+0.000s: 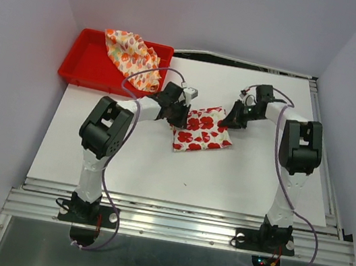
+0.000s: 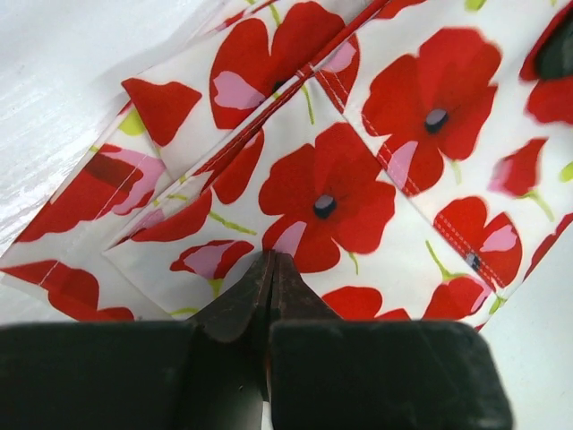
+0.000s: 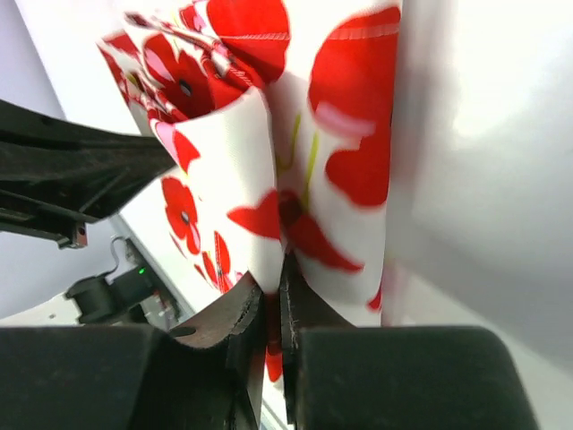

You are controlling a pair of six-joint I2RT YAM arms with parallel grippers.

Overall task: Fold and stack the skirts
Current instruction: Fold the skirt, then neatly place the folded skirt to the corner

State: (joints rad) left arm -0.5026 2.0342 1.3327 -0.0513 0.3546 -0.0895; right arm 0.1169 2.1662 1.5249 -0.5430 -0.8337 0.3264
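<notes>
The white skirt with big red flowers (image 1: 203, 132) lies partly folded in the middle of the table. My left gripper (image 1: 181, 114) is at its upper left edge. In the left wrist view that gripper (image 2: 271, 260) is shut, tips down on the flowered cloth (image 2: 327, 197), with no cloth showing between the fingers. At the skirt's upper right corner, my right gripper (image 1: 225, 120) is shut on a fold of the skirt (image 3: 349, 134), which stands up out of the jaws (image 3: 273, 278). The cream skirt with orange marks (image 1: 134, 54) lies crumpled in the red tray.
The red tray (image 1: 80, 65) sits at the table's far left corner. The white table top (image 1: 158, 171) ends in a metal rail (image 1: 176, 225) at the near edge. Walls close in on both sides. The left arm (image 3: 72, 170) shows dark in the right wrist view.
</notes>
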